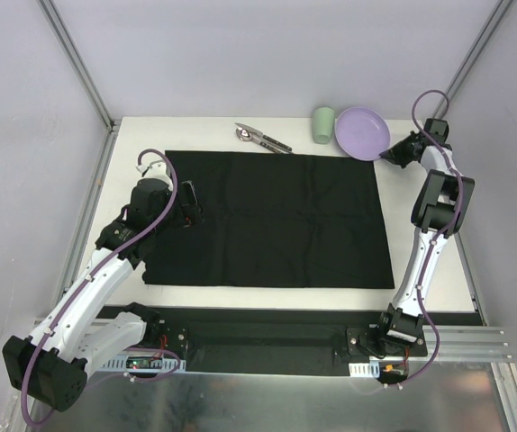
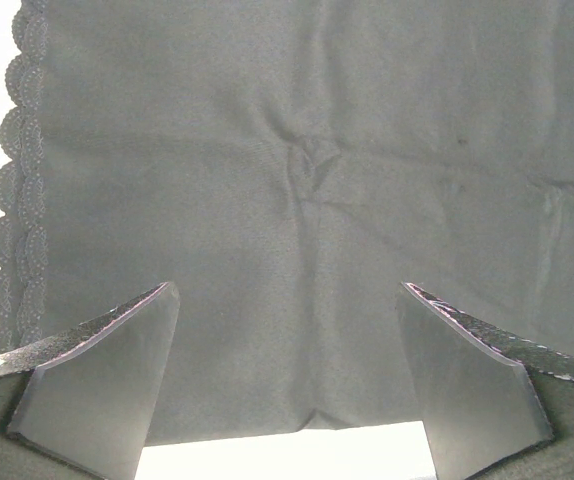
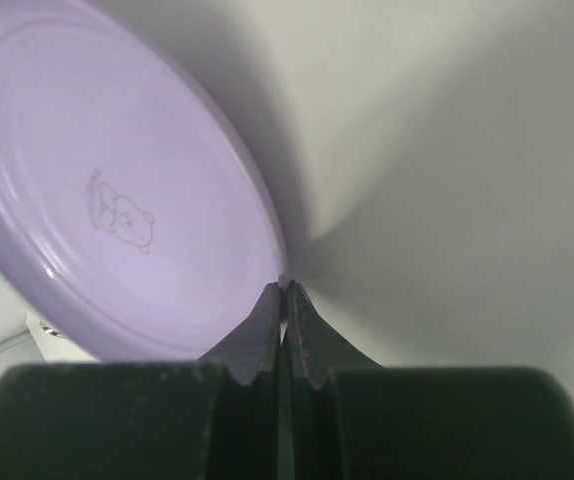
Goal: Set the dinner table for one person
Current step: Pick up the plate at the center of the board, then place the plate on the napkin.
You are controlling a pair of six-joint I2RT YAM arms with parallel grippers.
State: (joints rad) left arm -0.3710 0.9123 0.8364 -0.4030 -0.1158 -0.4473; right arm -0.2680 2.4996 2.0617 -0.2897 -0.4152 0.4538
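Nearest, the left gripper (image 1: 188,205) hangs over the left part of the mat (image 1: 276,216). Its two fingers (image 2: 117,380) stand wide apart and hold nothing. In the left wrist view a strip of white table and the dark cloth show between them, with soft creases in it and a scalloped border along its left side. The fingertips do not touch the cloth.

The mat is black and rectangular, and it lies flat on the middle of the table (image 1: 195,133). The table is white and plain. It shows as a bare strip on the left, on the right and behind the mat, and grey rails run along its sides.

Farther back, on the strip behind the mat, three things lie in a row. On the left is the cutlery (image 1: 260,138): a spoon and a piece with a black handle, lying close together just beyond the far edge of the mat. Right of it stands a pale green cup (image 1: 323,124). I cannot see inside it. Just beside the cup is a round lilac plate (image 1: 362,132), near the far right corner of the mat.

At the right side of the plate is the right gripper (image 1: 386,157). Its fingers are pressed together, and their tips meet the rim of the plate. The rim is pinched between them.

On the face of the plate there is a small line drawing of a bear (image 3: 122,215). No writing can be read.
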